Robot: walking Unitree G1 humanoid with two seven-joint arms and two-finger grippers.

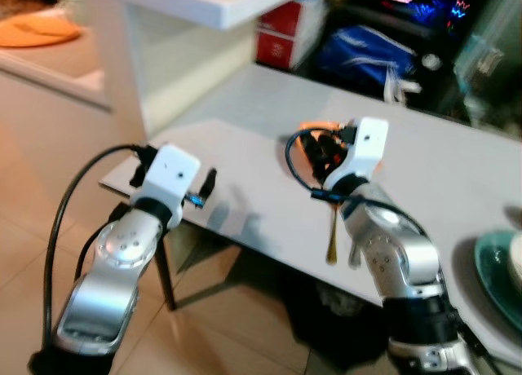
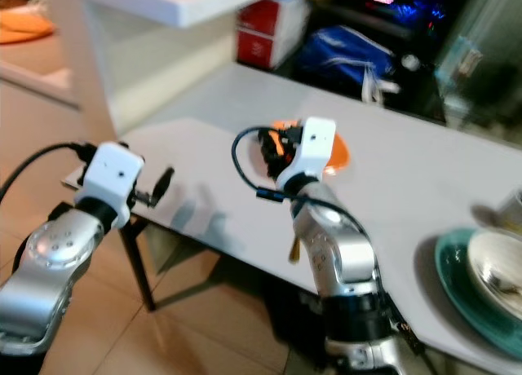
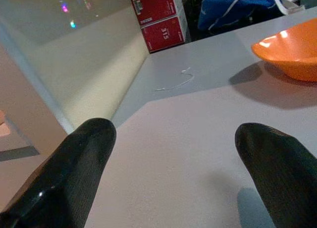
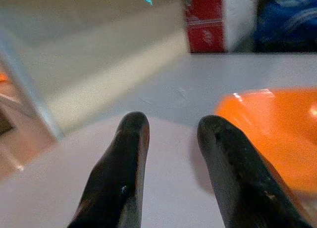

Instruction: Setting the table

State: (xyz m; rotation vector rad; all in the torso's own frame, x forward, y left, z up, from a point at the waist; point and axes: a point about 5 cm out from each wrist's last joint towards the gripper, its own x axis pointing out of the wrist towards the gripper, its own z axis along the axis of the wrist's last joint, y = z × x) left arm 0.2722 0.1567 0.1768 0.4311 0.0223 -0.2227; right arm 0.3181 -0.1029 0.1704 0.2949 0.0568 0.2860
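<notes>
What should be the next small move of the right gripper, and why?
Probably a short advance of the right gripper toward the orange bowl, then closing on its rim. Its fingers are apart with nothing between them, and the bowl sits just ahead on the white table. The left gripper hovers open over bare tabletop, farther from the bowl.

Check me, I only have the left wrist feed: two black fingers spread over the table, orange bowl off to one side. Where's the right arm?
Observer: The right gripper hovers over the table just beside the orange bowl, fingers apart, nothing between them.
Operator: Any cutlery out?
Observer: A spoon lies on the table under the right arm, handle toward the near edge.
Operator: Other dishes?
Observer: A teal plate with a white bowl on it sits at the table's far right.
</notes>
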